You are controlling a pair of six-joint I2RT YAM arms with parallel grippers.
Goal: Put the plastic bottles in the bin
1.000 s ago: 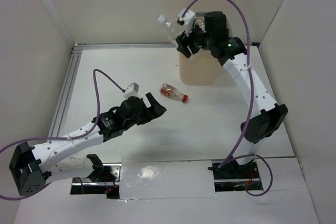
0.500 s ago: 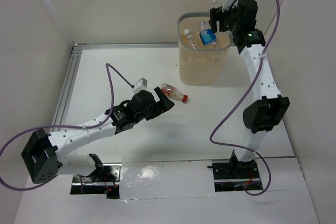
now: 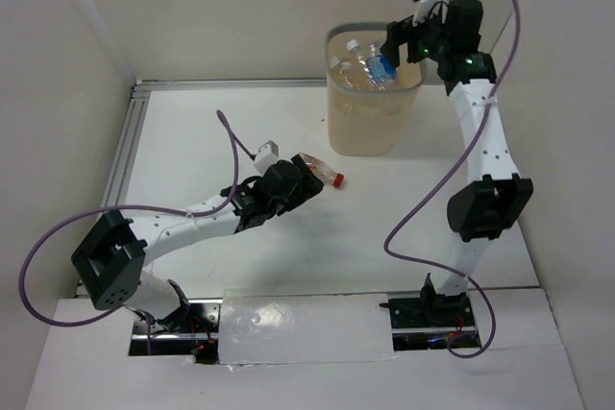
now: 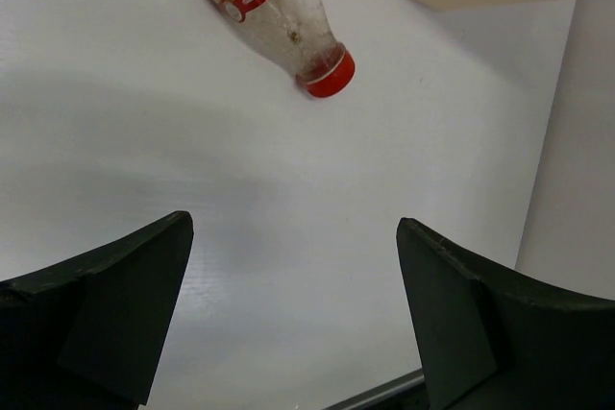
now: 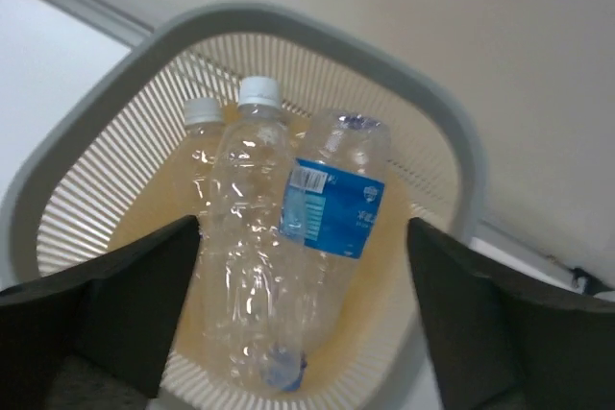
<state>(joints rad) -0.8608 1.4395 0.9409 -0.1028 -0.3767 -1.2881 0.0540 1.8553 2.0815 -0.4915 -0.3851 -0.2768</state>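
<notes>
While right claw (image 5: 304,237) gapes over bin (image 5: 288,18), bottles (image 5: 252,237) inside

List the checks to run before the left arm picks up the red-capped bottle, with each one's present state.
1. The left jaws are open: ok.
2. The red-capped bottle lies free on the table: ok.
3. It sits between the left jaws: not ok, it lies beyond their tips.
4. The right jaws are open and empty: ok.
5. The bin is upright with room: ok, three bottles show inside.
6. The way over the bin is free: not ok, the right arm hangs over it.
</notes>
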